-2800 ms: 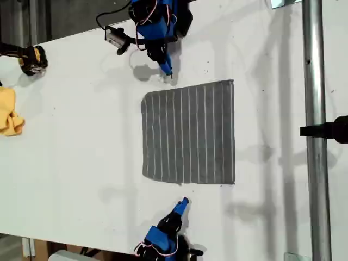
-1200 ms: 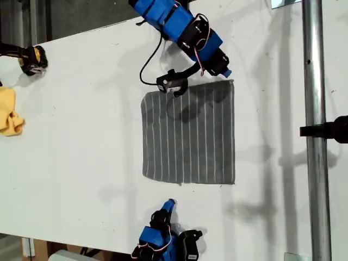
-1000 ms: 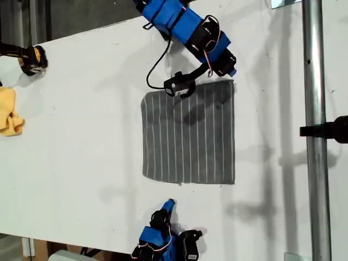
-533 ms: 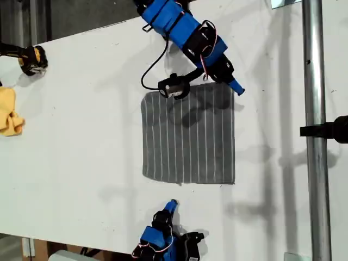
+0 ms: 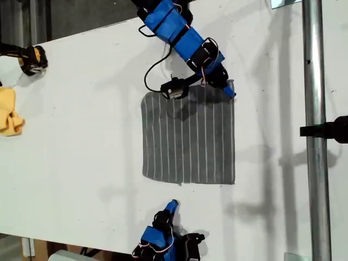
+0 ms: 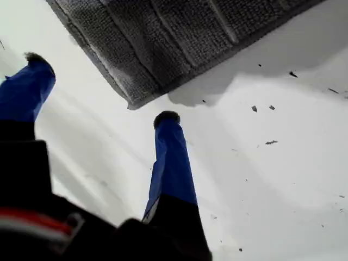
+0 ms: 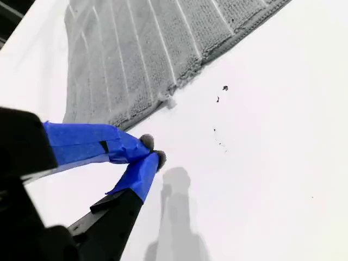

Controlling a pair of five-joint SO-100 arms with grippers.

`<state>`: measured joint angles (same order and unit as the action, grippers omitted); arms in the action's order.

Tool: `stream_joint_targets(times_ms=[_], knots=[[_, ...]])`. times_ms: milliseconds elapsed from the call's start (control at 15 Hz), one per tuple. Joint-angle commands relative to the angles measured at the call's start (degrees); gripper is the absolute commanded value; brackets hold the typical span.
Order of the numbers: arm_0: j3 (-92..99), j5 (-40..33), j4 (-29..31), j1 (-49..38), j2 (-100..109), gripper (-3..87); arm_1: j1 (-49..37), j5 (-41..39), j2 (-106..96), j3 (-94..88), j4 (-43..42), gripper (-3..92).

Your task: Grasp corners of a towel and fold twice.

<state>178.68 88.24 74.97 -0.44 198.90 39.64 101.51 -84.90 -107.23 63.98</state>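
While my first gripper (image 6: 98, 89) hangs wide open and empty just off a towel (image 5: 188, 138) corner (image 6: 132, 101), my second gripper (image 7: 151, 151) sits pinched closed on nothing, bare counter (image 5: 81, 136) around it.

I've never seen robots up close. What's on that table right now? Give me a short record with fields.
Surface: white table
Main item: grey striped towel, lying flat and unfolded
First arm: my first end effector is open, its tips just short of a towel corner, holding nothing
Second arm: my second end effector is shut and empty, on bare table apart from the towel's edge
Other item: yellow cloth, crumpled at the exterior view's left edge
Folding: not yet begun
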Motion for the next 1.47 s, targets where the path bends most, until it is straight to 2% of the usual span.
stream_joint_targets(times_ms=[0, 200, 400, 533, 600, 867, 1133, 1200, 1267, 1400], knots=[[0.00, 0.35, -0.18, 0.26, 0.26, -1.5, 0.97, 0.44, 2.37, -2.11, -7.21, 37.3], [0.00, 0.09, -0.18, 0.09, 0.26, -1.5, 1.05, 0.09, 9.49, -2.55, -14.77, 36.3], [0.00, 0.00, -0.18, 0.00, 0.26, -1.5, 0.26, 0.09, 10.90, -2.99, -17.49, 24.7], [0.00, 0.18, -0.18, 0.00, 0.26, -1.5, -1.23, -0.44, 10.55, -2.55, -17.40, 21.0], [0.00, 0.18, -0.18, 0.09, 0.26, -1.5, -1.85, 0.00, 10.46, -2.37, -16.35, 12.6], [0.00, 0.62, -0.18, 0.53, 0.26, -1.5, -2.46, 0.00, 8.44, -2.99, -15.29, 5.9], [0.00, 0.53, -0.18, 0.35, 0.26, -1.5, -1.93, 0.09, 7.56, -2.20, -13.71, 3.9], [0.00, 0.88, -0.18, 0.18, 0.26, -1.5, -2.02, 0.70, 7.47, -1.67, -12.13, -0.2], [-0.62, 1.23, -0.09, 0.44, 0.26, -1.6, -2.02, 1.23, 7.03, -1.49, -11.60, -0.2], [-8.26, 3.96, 0.44, 2.55, -0.88, -1.7, -1.93, 0.88, 6.68, -1.58, -11.25, -0.2]])
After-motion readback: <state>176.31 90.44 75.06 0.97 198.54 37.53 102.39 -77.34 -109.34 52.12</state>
